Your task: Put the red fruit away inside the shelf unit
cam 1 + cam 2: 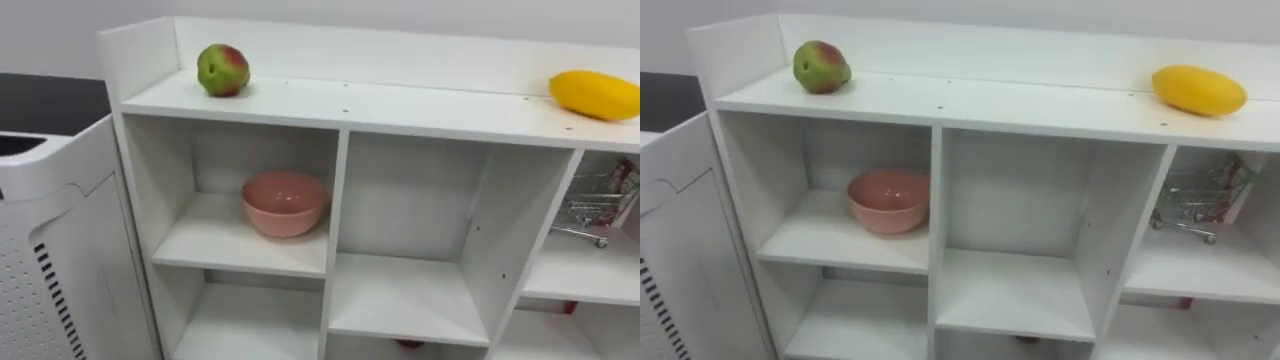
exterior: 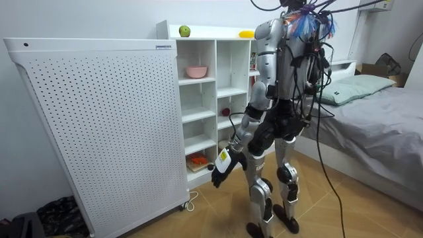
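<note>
- Left eye view: the apple (image 1: 223, 69) and a yellow fruit (image 1: 597, 94) lie well apart, at opposite ends of the closet (image 1: 400, 105) top, likely set out within reach for sorting.
- A pink bowl (image 1: 285, 203) sits in the upper left compartment, mouth up, probably meant to take fruit.
- Room view: the robot stands facing the closet, its left hand (image 2: 221, 166) hanging low by the thigh. It is open and grips nothing.

The closet (image 1: 430, 108) is smooth, matt white board. The pink bowl (image 1: 285, 203) looks faintly glossy, perhaps plastic. The small cart (image 1: 592, 208) is shiny metal wire.
</note>
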